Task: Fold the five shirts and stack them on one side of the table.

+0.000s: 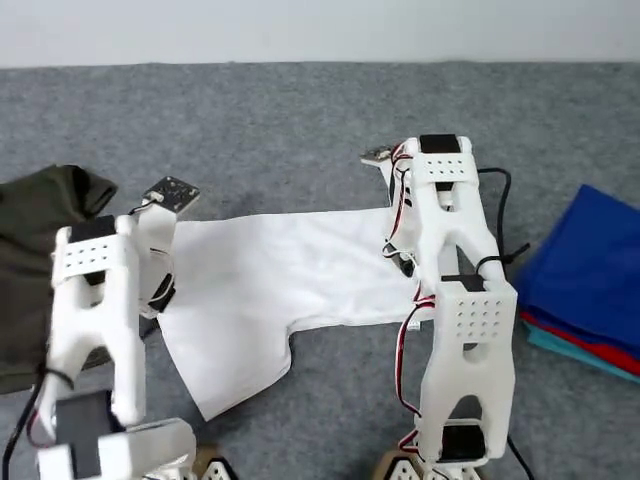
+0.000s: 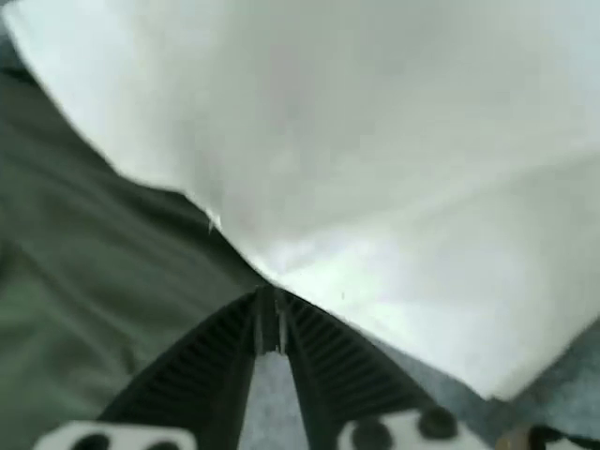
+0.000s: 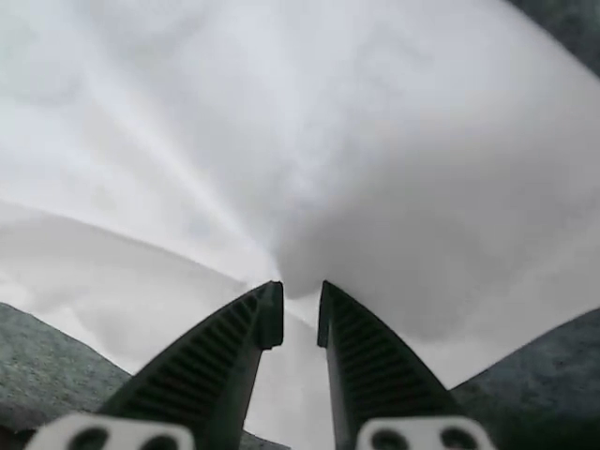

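— Two arms stand nearest, the left arm (image 1: 95, 300) and the right arm (image 1: 465, 310); how many shirts lie on the grey desk (image 1: 300, 110)?

— Five: one white shirt (image 1: 280, 290) spread flat in the middle between the arms, one sleeve pointing toward the arm bases; one dark green shirt (image 1: 40, 220) crumpled at the left edge; three folded in a stack at the right edge, the blue shirt (image 1: 590, 270) on top, the red shirt (image 1: 600, 348) under it, the teal shirt (image 1: 556, 346) lowest.

— And each end effector?

— The left end effector (image 2: 270, 323) is pinched closed on the white shirt's edge, over green cloth; the right end effector (image 3: 298, 314) clamps a puckered fold of the same shirt at its other side.
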Robot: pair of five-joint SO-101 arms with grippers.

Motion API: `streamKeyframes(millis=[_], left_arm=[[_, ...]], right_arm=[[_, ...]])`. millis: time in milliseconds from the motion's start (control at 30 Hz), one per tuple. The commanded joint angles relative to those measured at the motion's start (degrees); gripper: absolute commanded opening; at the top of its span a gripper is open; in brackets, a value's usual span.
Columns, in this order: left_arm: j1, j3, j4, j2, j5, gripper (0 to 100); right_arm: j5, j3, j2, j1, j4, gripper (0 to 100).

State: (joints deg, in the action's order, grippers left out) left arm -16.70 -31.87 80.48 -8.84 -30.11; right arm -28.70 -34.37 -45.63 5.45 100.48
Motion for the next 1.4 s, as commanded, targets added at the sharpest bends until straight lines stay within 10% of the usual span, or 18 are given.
streamKeyframes(millis=[0,400,800,1367], left_arm=[[-0.53,1.36,4.84,-8.62,-2.46,1],[-13.71,1.19,9.14,-29.89,-2.37,1],[-39.12,-4.97,2.64,-30.07,-10.64,2],[-42.55,-11.47,0.0,-30.07,-13.19,2]], right_arm=[[-0.62,-2.11,2.33,-0.75,2.07,7.6],[-0.44,-1.85,20.09,6.29,2.33,7.6],[3.96,19.69,34.77,36.35,1.98,18.4],[6.07,34.64,29.67,65.54,-14.73,21.6]])
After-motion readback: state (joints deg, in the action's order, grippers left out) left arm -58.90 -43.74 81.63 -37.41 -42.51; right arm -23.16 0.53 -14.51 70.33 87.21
